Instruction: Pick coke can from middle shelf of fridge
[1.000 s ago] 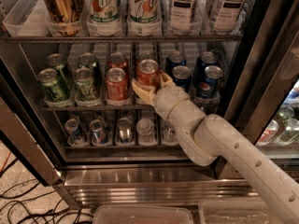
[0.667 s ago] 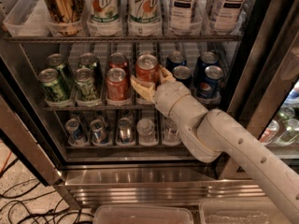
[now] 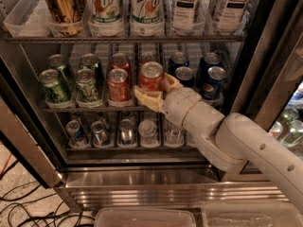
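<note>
The fridge (image 3: 156, 183) stands open in front of me. On its middle shelf (image 3: 85, 109), a wire rack with clear lane trays, stand green, red and blue cans. My gripper (image 3: 158, 90) reaches in at the fourth lane, and its tan fingers (image 3: 146, 98) are closed around the front coke can (image 3: 151, 75), one at its lower left and one at its right. The can is upright, at the shelf's front edge. Another red can (image 3: 118, 84) stands just to its left, one lane over.
Green cans (image 3: 54, 85) fill the left lanes and blue Pepsi cans (image 3: 214, 82) the right ones. Tall bottles (image 3: 147, 8) stand on the rack above and small cans (image 3: 125, 131) on the one below. Cables (image 3: 19, 207) lie on the floor at left. Plastic bins (image 3: 142, 217) sit at the bottom edge.
The gripper has stayed around the coke can. The can rose a little, then came slightly down and right with the gripper, and the arm shifted with it.
</note>
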Tool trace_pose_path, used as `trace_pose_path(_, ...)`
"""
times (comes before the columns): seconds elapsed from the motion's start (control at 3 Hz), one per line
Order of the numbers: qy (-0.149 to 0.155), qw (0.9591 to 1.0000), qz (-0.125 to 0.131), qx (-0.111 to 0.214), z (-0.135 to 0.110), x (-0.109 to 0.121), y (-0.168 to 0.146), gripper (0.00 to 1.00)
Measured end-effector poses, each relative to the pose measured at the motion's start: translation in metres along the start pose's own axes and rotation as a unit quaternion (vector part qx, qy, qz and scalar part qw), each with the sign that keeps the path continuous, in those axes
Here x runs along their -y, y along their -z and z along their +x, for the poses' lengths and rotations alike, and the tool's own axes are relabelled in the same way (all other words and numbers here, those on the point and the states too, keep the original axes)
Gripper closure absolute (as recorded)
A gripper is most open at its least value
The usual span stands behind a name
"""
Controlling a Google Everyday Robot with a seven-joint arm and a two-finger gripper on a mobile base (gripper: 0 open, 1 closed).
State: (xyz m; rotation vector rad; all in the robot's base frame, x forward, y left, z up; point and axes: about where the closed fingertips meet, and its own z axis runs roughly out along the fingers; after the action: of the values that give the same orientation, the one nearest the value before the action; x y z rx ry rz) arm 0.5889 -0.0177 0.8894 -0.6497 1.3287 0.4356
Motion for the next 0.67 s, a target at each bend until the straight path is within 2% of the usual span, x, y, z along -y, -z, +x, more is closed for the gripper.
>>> trace_pose_path(0.33,-0.030,0.9981,-0.049,-0.023,0.007,-0.017,0.020,1.00)
trace_pose_path(0.67,-0.055,0.9909,-0.110,-0.055,0.017,-0.034,0.033,1.00)
